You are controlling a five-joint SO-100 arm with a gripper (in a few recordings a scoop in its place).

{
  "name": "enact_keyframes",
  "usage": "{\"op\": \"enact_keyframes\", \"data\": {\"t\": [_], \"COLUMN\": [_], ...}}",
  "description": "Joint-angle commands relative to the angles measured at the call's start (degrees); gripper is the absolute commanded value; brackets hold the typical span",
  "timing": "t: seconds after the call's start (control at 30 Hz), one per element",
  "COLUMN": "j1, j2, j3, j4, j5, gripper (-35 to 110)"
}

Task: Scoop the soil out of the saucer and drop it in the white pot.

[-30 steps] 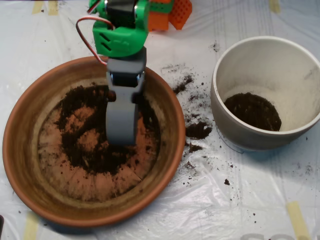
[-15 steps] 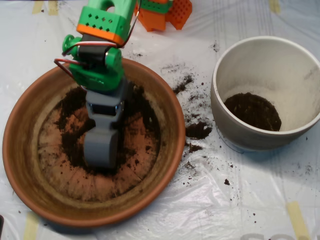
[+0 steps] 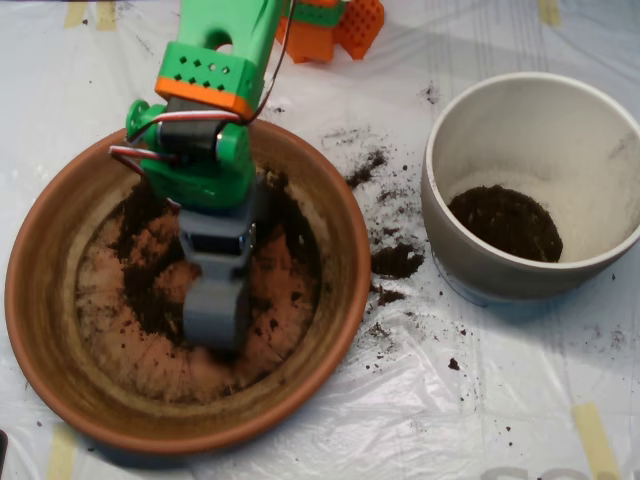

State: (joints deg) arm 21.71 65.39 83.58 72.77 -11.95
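Observation:
The terracotta saucer (image 3: 60, 330) fills the left half of the overhead view. Dark soil (image 3: 145, 300) lies in a broken ring on its floor, with bare clay showing at the centre and front. My grey scoop (image 3: 216, 315) points down into the saucer's middle, its tip among the soil near the front of the ring. The green and orange arm (image 3: 205, 110) reaches in over the far rim and hides the soil beneath it. The white pot (image 3: 450, 130) stands at the right, apart from the saucer, with a dark patch of soil (image 3: 505, 222) on its floor.
Spilled soil crumbs (image 3: 395, 260) are scattered on the plastic sheet between saucer and pot. An orange part of the robot base (image 3: 340, 25) sits at the top edge. Tape strips (image 3: 595, 435) hold the sheet down.
The arm swung left and lowered into the saucer. The scoop shifted from the soil ring's right part toward its centre front, then crept slightly forward and right. Some soil was pushed aside.

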Motion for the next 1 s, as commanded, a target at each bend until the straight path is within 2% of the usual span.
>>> {"op": "enact_keyframes", "data": {"t": [0.0,0.27,0.47,0.63,0.8,0.97], "j1": [-0.4,1.2,2.9,3.7,3.0,2.4], "j2": [1.6,-0.5,-1.0,1.1,9.2,13.8], "j3": [-3.0,-3.7,-2.5,2.2,13.7,18.9], "j4": [1.3,2.5,1.8,-2.8,-10.5,-11.6], "j5": [-1.1,-3.3,-5.1,-5.7,-7.0,-7.4], "gripper": [46,45,39,36,34,31]}}
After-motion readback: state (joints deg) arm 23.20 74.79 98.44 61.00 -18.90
